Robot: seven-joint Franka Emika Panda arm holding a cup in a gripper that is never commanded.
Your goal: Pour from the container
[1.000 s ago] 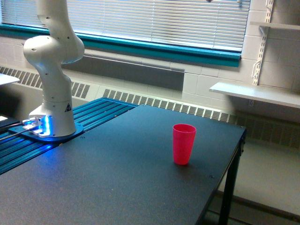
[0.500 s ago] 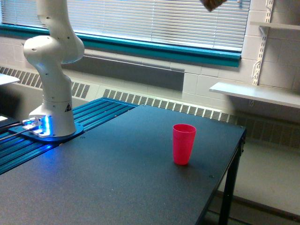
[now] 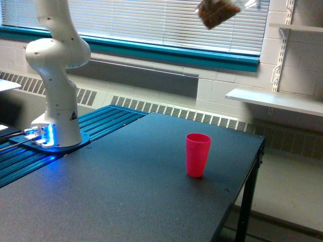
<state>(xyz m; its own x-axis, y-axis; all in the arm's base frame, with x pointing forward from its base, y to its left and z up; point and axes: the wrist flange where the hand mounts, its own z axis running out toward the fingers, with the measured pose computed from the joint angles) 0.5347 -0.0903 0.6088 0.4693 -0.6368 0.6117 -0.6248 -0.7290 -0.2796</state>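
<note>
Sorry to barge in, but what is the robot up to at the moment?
The arm is carrying a clear container of brown material, tilted, near the top of the exterior view, well above the pink cup standing upright on the dark table. The gripper itself is out of frame. Nothing is visibly falling yet.

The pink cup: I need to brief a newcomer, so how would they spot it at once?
Start at the dark table in front of the window blinds. The pink cup stands upright near its far corner, toward the exterior view's right, well away from the white robot base. It is the only loose thing on the tabletop, opaque and bright pink.
</note>
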